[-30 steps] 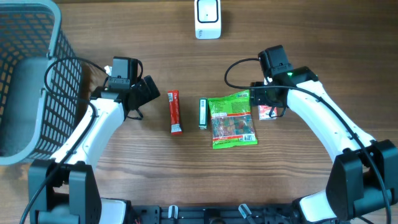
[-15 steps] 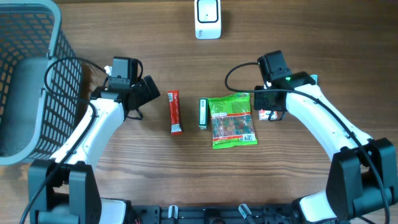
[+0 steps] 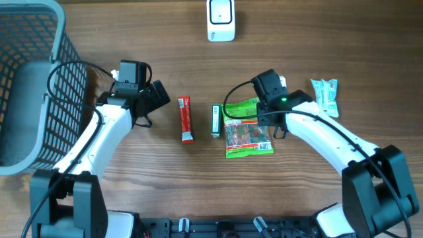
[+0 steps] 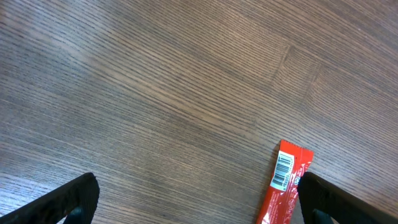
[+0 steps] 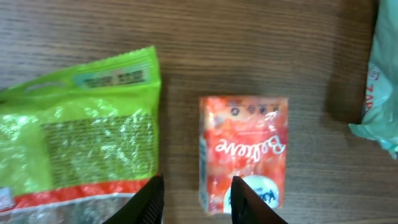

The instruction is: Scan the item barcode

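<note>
Your right claw (image 5: 200,200) hangs over the small orange-red plastic packet (image 5: 244,149) with white script lettering. Its two dark fingers stand partly drawn together: one tip is over bare wood beside the packet's left edge, and the other overlaps the packet's lower middle. You cannot tell from the wrist view whether they pinch it or merely straddle its edge.

The packet lies flat on the brown wooden table (image 3: 330,39). In that view it sits between the green see-through snack bag (image 5: 74,137) on the left and a pale teal-and-white wrapper (image 5: 382,93) at the right edge. From overhead the packet is hidden under the right arm, which reaches across the bag's upper right corner.

Your left claw (image 4: 198,186) is spread wide above bare wood, holding nothing — a red stick-shaped wrapper (image 4: 283,186) with a white barcode patch lies just beside the finger at the right of its view. A narrow green box (image 3: 215,120) lies between that stick and the bag. The white barcode scanner (image 3: 221,20) stands at the table's far edge — well apart from both claws. A grey mesh basket (image 3: 56,125) fills the far left corner.
</note>
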